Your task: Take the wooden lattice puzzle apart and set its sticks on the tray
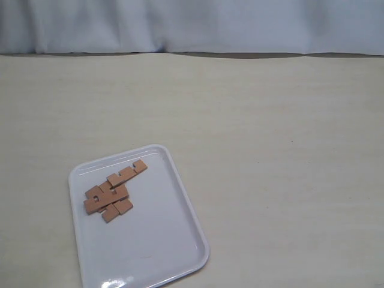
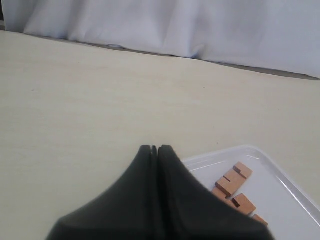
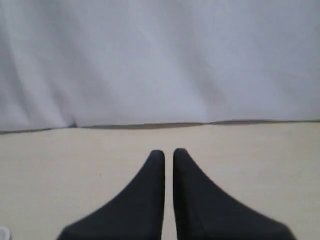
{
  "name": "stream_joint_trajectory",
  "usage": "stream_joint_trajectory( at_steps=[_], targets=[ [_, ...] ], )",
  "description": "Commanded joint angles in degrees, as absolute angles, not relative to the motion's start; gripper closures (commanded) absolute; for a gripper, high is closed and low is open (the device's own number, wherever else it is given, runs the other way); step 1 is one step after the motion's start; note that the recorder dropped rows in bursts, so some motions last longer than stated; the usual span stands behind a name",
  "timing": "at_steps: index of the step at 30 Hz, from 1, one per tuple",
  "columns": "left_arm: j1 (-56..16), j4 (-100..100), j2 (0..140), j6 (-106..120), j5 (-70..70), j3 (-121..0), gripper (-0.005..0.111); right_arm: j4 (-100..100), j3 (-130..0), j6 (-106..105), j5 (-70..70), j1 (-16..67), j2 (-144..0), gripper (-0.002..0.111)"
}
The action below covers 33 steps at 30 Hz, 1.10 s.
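Observation:
Several reddish-brown notched sticks (image 1: 110,194) lie in a loose heap on the far left part of the white tray (image 1: 153,243). One stick (image 1: 128,173) lies a little apart, towards the tray's far rim. No assembled lattice puzzle shows; I cannot tell whether any sticks in the heap still interlock. Neither gripper appears in the exterior view. My left gripper (image 2: 156,148) is shut and empty, held high and back from the tray, with the sticks (image 2: 232,180) ahead of it and below. My right gripper (image 3: 169,152) holds nothing, its fingers a thin slit apart, over bare table.
The beige table (image 1: 270,150) stretches wide to the right of and behind the tray. A white curtain (image 1: 192,24) hangs along the table's far edge. The tray's near half holds no sticks.

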<state>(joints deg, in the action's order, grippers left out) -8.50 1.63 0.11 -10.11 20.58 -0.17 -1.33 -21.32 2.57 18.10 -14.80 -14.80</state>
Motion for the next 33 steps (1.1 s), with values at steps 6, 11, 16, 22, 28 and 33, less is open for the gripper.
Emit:
stream_joint_trajectory(
  at_steps=[6,11,16,22,28,33],
  targets=[
    [-8.4,2.0,0.0,-10.1,19.8,0.0,0.107,-0.6,-20.3,2.1,16.1,-15.2,-5.2,0.102],
    [-8.4,2.0,0.0,-10.1,19.8,0.0,0.107,-0.6,-20.5,2.1,16.1,-15.2,-0.5,0.102],
    [-8.4,2.0,0.0,-10.1,19.8,0.0,0.107,-0.4,-21.6,2.1,17.0,-15.2,0.0,0.102],
    [-8.4,2.0,0.0,-10.1,19.8,0.0,0.107,-1.7,-20.6,2.1,17.4,-15.2,0.0,0.102],
    [-8.4,2.0,0.0,-10.1,19.8,0.0,0.107,-2.2,-8.9,2.6,10.4,-15.2,0.0,0.102],
    [-8.4,2.0,0.0,-10.1,19.8,0.0,0.107,-1.6,0.0,2.2,7.4,-15.2,0.0,0.102]
  ],
)
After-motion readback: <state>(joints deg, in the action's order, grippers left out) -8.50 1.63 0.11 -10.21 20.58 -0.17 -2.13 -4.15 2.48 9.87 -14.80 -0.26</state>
